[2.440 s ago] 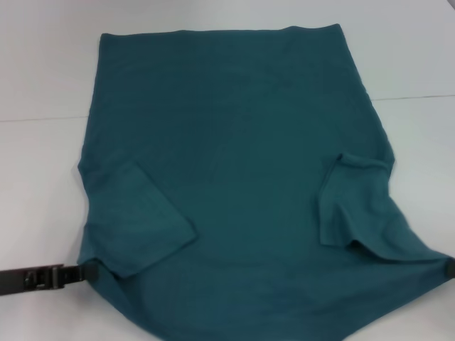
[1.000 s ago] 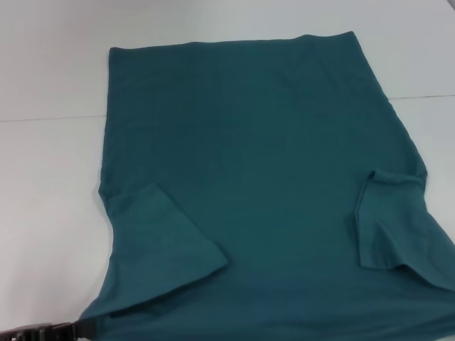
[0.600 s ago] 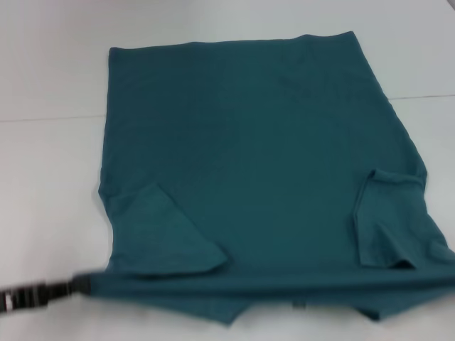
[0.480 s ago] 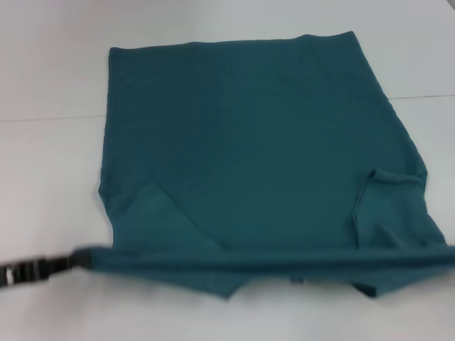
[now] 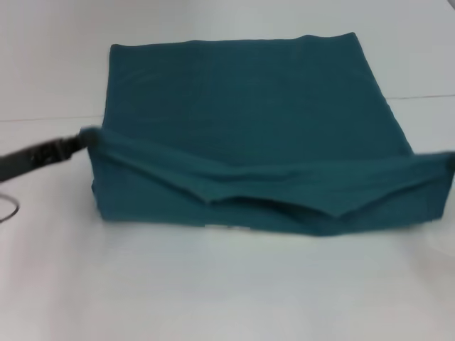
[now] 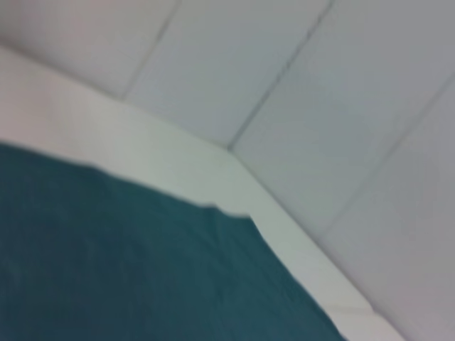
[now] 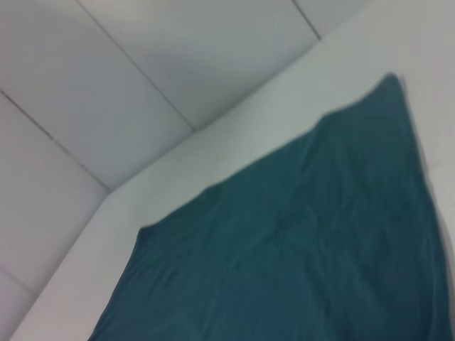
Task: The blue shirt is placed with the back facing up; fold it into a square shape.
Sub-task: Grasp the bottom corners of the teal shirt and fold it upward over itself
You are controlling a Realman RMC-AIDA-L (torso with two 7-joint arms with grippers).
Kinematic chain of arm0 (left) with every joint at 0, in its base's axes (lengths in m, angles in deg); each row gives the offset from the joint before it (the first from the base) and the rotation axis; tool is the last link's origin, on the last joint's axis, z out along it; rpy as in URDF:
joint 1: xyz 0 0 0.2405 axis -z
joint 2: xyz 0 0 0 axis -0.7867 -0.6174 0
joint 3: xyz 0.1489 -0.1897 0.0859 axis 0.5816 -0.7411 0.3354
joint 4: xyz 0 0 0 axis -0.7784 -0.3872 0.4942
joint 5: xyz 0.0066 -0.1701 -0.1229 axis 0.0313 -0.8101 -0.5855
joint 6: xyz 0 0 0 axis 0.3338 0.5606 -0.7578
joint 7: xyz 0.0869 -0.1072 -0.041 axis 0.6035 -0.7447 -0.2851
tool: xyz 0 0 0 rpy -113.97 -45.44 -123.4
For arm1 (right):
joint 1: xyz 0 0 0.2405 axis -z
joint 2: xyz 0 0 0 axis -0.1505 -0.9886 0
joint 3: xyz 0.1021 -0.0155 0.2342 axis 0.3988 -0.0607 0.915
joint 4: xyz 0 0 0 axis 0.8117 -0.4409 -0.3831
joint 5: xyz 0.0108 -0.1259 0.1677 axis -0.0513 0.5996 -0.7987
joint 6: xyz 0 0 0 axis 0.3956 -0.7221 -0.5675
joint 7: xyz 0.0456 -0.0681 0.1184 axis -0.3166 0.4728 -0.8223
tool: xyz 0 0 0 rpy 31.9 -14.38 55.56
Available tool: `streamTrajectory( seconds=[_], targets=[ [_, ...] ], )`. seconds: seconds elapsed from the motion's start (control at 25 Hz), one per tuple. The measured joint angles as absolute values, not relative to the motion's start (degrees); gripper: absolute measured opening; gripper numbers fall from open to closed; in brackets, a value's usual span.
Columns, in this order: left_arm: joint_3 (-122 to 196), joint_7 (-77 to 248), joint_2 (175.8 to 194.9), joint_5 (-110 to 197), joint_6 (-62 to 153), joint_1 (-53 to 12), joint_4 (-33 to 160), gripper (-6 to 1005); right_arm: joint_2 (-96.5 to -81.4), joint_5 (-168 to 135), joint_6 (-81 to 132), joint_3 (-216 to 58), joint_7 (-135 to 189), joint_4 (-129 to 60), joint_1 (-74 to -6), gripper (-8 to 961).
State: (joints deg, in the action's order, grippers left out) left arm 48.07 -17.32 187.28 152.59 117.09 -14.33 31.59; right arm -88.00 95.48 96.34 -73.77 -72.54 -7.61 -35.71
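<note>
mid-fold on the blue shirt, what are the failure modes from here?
1. The blue shirt is lifted by its near edge between the left gripper and the right one at the frame's right border; that edge sags in the middle, so it may land bunched or creased.
2. The right corner sits lower than the left, so the fold could come down skewed, not square.
3. Either corner slipping out would drop the fold short.

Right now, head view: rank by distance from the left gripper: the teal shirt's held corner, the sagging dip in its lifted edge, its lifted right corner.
1. Held corner of the dark teal-blue fabric shirt: in the left gripper's jaws, left side.
2. Sagging dip: middle of the lifted edge.
3. Lifted right corner: right frame edge; right gripper unseen.
</note>
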Motion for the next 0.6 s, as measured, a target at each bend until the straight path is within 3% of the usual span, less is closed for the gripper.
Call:
streamTrajectory(
  seconds=[0.36, 0.6],
  targets=[
    [48.15, -5.15, 188.77, 144.94, 102.50, -7.71, 39.94, 17, -91.05, 92.04, 82.48, -74.94, -67.37, -8.33, -44.14, 39],
    [48.18, 1.53, 190.05, 140.01, 95.63, -5.10, 41.60, 17, -91.87, 90.80, 73.23, -77.45, -65.25, -9.07, -48.42, 40]
  ],
)
